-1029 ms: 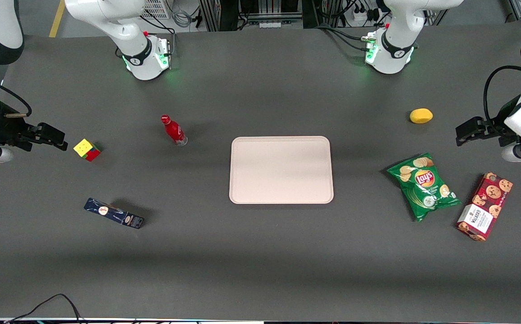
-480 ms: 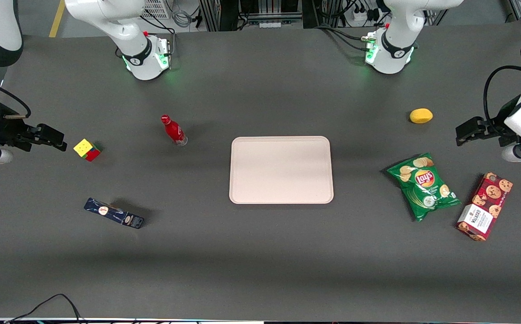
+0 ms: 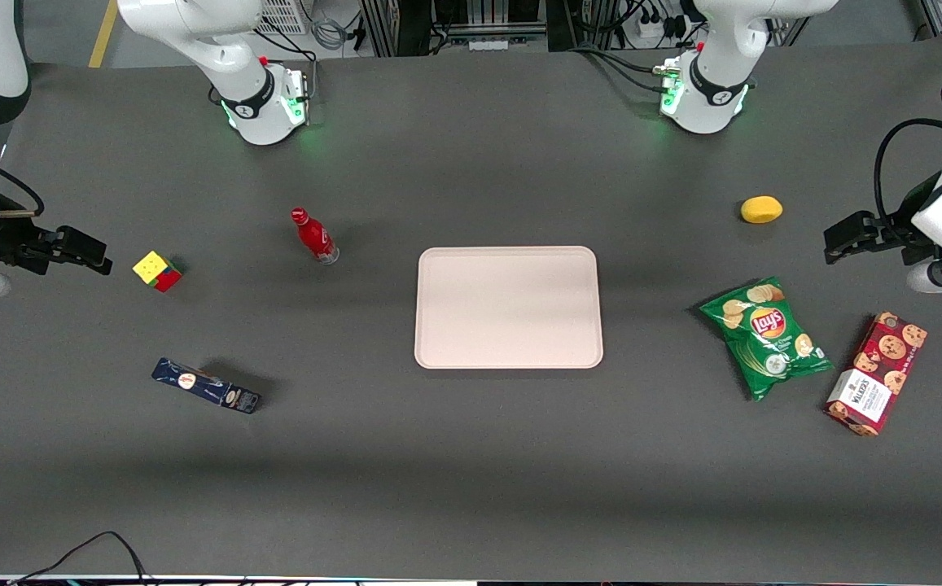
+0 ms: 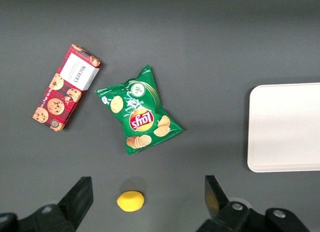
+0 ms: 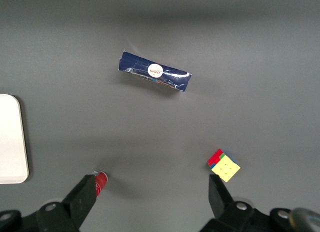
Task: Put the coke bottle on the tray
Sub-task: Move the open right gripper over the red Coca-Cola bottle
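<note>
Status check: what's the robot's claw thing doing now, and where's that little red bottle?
End effector open, empty, at working arm's end of table. Coke bottle upright on table, beside tray, untouched. Puzzle cube sits between end effector and bottle.

On the grey surface (image 3: 471, 472), toward my working end, a colour cube (image 3: 157, 270) lies near my gripper (image 3: 102, 256), and a dark blue box (image 3: 206, 386) lies lower in the frame. Toward the parked end, a lemon (image 3: 761, 209) sits higher, with a green chips bag (image 3: 766, 335) and a red cookie box (image 3: 876, 373) lower.
</note>
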You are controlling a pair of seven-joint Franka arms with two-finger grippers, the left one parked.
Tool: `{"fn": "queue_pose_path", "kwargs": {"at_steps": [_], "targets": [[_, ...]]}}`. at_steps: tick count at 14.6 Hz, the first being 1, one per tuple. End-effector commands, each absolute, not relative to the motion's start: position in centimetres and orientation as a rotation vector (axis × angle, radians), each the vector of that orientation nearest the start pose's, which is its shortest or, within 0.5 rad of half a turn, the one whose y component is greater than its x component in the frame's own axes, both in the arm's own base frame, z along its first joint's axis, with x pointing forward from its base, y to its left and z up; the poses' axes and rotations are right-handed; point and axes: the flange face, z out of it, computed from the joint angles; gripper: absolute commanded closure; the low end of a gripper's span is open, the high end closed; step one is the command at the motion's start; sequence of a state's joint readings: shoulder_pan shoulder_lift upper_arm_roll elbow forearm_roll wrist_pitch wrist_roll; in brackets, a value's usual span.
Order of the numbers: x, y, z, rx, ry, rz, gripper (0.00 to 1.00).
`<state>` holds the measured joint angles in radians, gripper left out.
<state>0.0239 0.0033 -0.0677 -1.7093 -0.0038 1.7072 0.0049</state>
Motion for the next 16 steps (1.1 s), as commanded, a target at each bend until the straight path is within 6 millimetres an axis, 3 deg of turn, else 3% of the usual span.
{"fn": "queue_pose_path", "kwargs": {"at_steps": [1, 3, 11, 16], "targets": [[56.6, -2.2, 57.4, -3.145, 0.016, 0.022, 0.0], [56.3, -1.1, 57.5, -3.145, 0.0, 0.041, 0.0], [54.5, 10.7, 57.7, -3.097, -0.295, 0.093, 0.0], [52.9, 17.3, 57.1, -3.095, -0.299, 0.119, 0.0]]}}
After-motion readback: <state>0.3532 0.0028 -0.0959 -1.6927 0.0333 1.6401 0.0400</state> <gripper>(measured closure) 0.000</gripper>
